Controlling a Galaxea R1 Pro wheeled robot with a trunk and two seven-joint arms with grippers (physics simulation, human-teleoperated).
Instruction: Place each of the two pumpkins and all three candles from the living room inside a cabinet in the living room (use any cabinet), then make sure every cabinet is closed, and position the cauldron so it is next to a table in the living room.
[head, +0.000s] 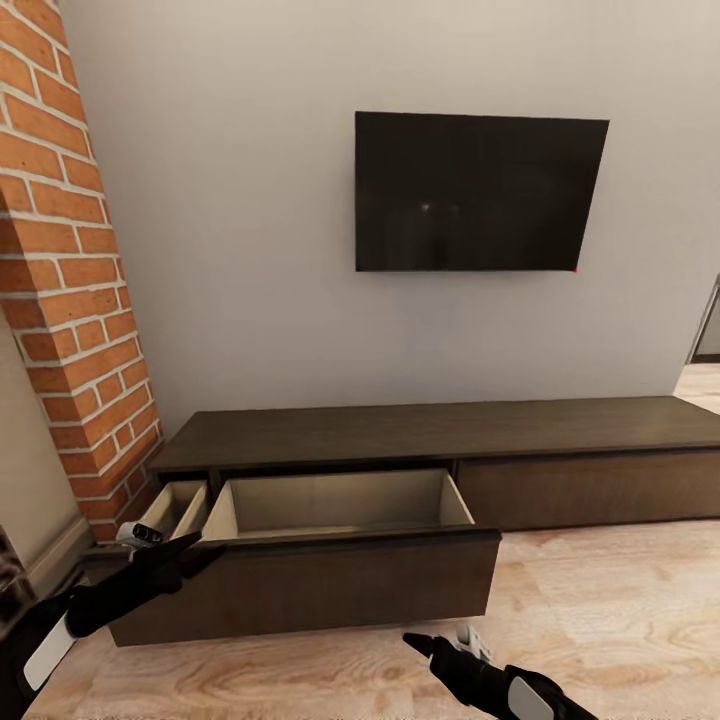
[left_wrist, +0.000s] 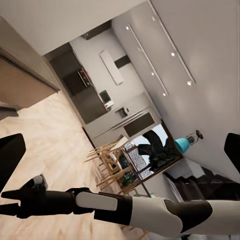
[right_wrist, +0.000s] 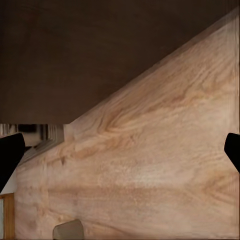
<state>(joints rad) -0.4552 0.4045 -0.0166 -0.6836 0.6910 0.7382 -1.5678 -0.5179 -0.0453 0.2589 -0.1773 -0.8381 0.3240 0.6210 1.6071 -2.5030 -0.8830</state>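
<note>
I face the cabinet, a long low dark-brown unit against the grey wall under a black television, with a brick column at its left end. Its large drawer stands pulled out over the wooden floor, its pale inside bare, and a narrower compartment just left of it is open too. My left gripper hangs at the drawer's front left corner, near its edge; whether it touches I cannot tell. In the left wrist view its two dark fingers sit wide apart at the frame's edges with nothing between them, and my right arm crosses in front of a far kitchen and dining chairs. My right gripper hovers low above the floor in front of the drawer's right part, its fingers likewise spread wide and empty, looking at floorboards and the dark drawer front
</note>
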